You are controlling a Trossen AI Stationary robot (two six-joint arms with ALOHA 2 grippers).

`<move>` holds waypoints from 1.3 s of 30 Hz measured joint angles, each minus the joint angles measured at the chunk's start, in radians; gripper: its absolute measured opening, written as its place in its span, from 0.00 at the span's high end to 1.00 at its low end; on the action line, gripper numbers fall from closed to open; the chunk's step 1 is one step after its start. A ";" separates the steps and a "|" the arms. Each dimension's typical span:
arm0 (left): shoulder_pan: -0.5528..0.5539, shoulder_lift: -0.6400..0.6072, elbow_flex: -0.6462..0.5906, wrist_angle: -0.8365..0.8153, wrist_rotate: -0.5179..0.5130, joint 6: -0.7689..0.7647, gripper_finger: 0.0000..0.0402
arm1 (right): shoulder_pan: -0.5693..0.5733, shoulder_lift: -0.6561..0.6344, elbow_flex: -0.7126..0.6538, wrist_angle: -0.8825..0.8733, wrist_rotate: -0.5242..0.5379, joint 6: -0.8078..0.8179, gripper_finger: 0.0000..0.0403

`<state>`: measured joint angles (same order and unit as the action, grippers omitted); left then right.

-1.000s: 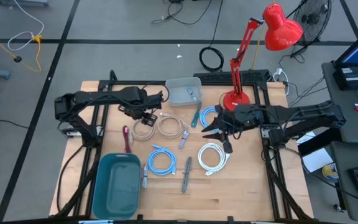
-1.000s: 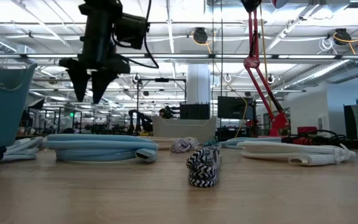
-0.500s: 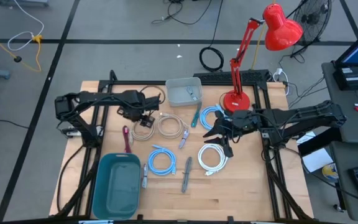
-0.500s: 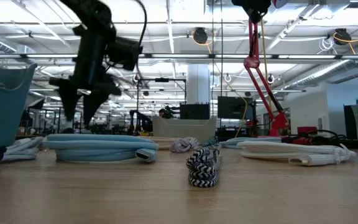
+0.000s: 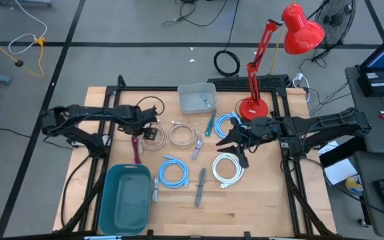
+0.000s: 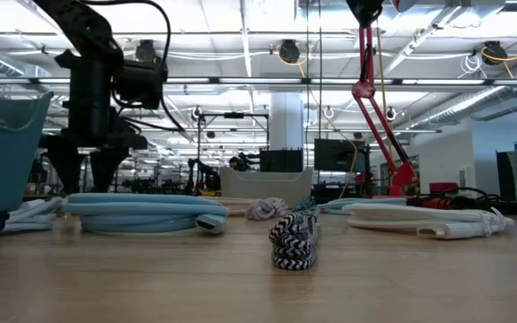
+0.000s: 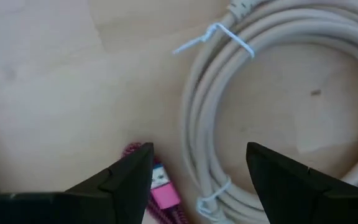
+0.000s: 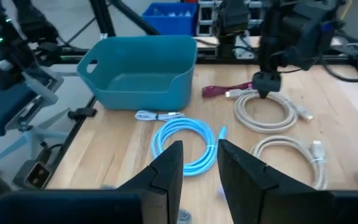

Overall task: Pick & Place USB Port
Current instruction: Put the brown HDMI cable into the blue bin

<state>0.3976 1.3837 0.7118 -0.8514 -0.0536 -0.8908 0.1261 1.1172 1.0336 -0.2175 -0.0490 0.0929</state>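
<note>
Your left gripper (image 5: pixel 141 135) has dropped lower, jaws wide and empty, straddling the pink cable (image 7: pixel 160 193) beside the beige coil (image 7: pixel 260 112).

Your left gripper (image 5: pixel 143 135) hangs low at about 9 o'clock from table centre, fingers (image 7: pixel 126 177) pointing down and spread wide. Your right gripper (image 5: pixel 231 141) sits just toward 3 o'clock of centre, its arm stretched level, fingers (image 8: pixel 169 163) narrowly parted.
</note>
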 joint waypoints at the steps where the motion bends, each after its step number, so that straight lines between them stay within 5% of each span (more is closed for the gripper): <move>1: 0.001 -0.001 -0.002 0.003 -0.005 0.007 0.35 | 0.000 0.000 0.000 0.011 0.000 0.000 0.77; 28: 0.062 0.005 -0.004 0.129 -0.034 0.049 0.35 | 0.021 0.000 0.000 0.034 0.000 0.027 0.77; 39: 0.057 0.006 -0.092 0.173 -0.014 0.013 0.35 | 0.021 0.000 0.000 0.034 0.000 0.019 0.77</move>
<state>0.4549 1.3895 0.6197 -0.6781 -0.0676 -0.8776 0.1467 1.1175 1.0340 -0.1837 -0.0490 0.1123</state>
